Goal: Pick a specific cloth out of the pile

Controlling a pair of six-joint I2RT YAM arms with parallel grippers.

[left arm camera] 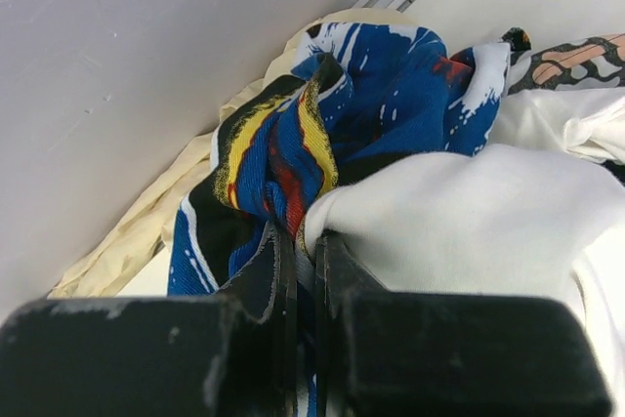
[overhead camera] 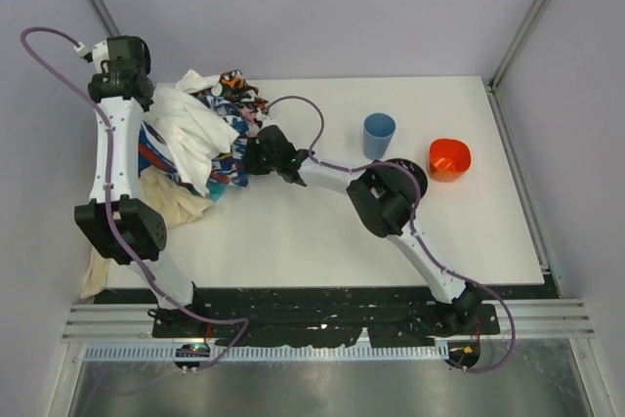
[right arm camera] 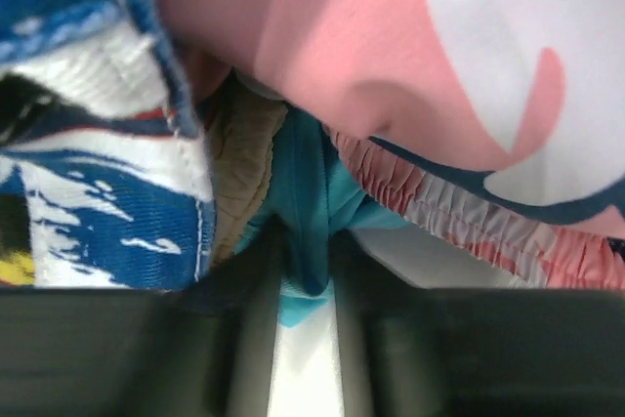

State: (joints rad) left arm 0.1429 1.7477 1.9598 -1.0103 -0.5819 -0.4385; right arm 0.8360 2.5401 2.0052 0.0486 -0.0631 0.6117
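Note:
The pile [overhead camera: 200, 139] of white, beige, blue-white patterned and orange-black garments lies at the table's back left. My left gripper [left arm camera: 305, 241] stands over the pile's left side [overhead camera: 135, 95]. It is shut on a fold of the blue-white patterned garment [left arm camera: 283, 144], with the white garment [left arm camera: 459, 212] pressed against its right finger. My right gripper [overhead camera: 256, 153] reaches into the pile's right edge. In the right wrist view this gripper [right arm camera: 305, 275] is shut on the teal cloth [right arm camera: 308, 183], which hangs from under a pink-white garment [right arm camera: 391, 56].
A blue cup [overhead camera: 379, 134] and an orange cup [overhead camera: 449, 158] stand at the back right. A black dish [overhead camera: 418, 175] lies partly under my right arm. A beige garment [overhead camera: 117, 241] hangs over the table's left edge. Walls close in on the left and at the back.

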